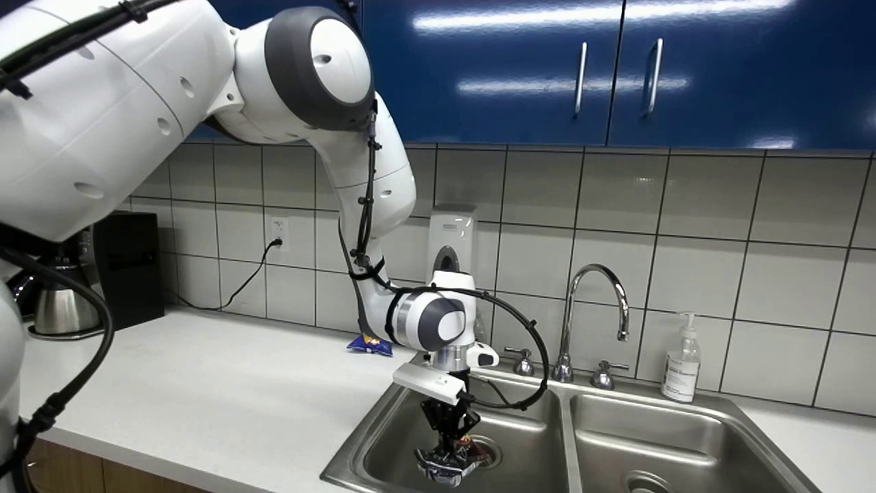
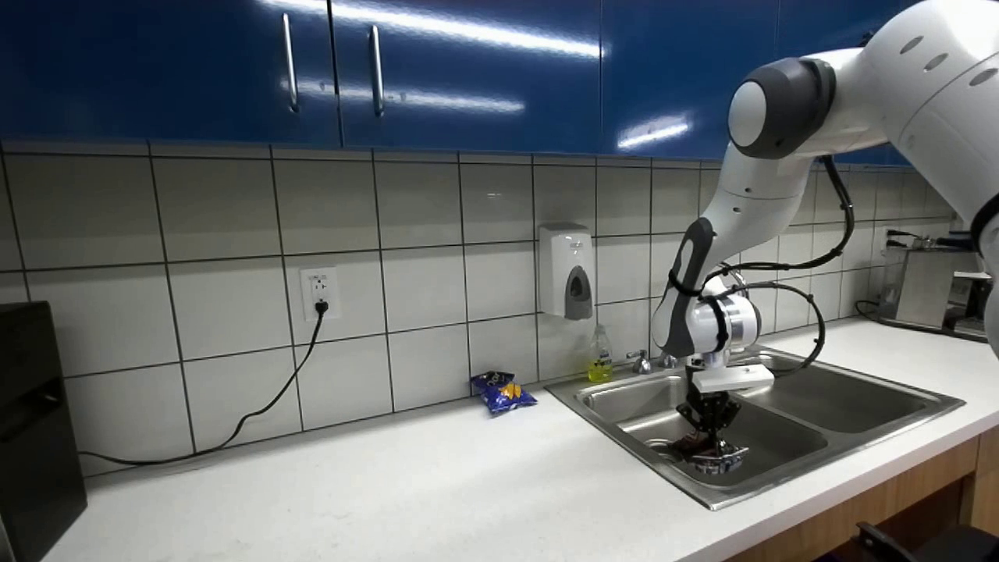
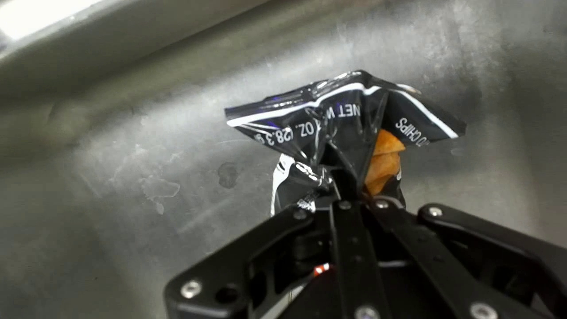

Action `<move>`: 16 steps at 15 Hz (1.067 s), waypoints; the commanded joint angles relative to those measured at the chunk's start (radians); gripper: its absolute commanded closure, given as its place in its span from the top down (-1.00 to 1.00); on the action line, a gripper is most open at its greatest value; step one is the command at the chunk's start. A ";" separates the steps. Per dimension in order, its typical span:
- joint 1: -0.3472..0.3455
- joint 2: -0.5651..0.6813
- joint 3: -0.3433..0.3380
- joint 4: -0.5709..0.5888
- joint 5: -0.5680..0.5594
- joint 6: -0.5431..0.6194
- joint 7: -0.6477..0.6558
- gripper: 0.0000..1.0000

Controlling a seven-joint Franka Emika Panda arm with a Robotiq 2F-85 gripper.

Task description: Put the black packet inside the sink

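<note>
One black packet [image 3: 339,126] is pinched in the claw [image 3: 354,189] inside the sink [image 1: 530,452], its flared edge jutting beyond the grip, the rest partly hidden.

We see white streaks glaring across the glossy blue cabinet doors [image 1: 489,65] in both exterior views; in the wrist view, the top-left corner burns white; the grey metal sink [image 3: 133,199] looks soft; the crinkled black plastic packet [image 3: 343,133] glints.

Black packet [image 3: 341,135] (partly hidden), arm [image 2: 773,187] cropped
</note>
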 commanded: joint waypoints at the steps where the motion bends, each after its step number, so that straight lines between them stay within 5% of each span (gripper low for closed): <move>1: -0.020 0.060 0.009 0.055 -0.004 0.019 -0.011 -1.00; 16: -0.009 0.117 0.004 0.099 -0.007 0.026 0.004 -0.98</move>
